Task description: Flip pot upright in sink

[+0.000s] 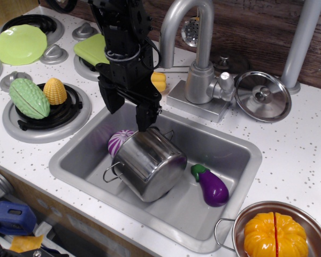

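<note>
Observation.image shows the pot (150,163) tilted inside the sink (232,160), beside the eggplant (212,186). The gripper (129,110) hovers above the pot, fingers (148,115) spread open.

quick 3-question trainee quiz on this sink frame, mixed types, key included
1. True or false: the pot stands upright in the sink.
2. What lies right of the pot in the basin? A) corn B) purple eggplant C) lid
3. Fill in: the gripper hangs just above the pot's ____ edge, its jaws apart.

Key: 1 false, it is tipped with its base facing up toward the camera. 2 B. 3 upper.
</note>
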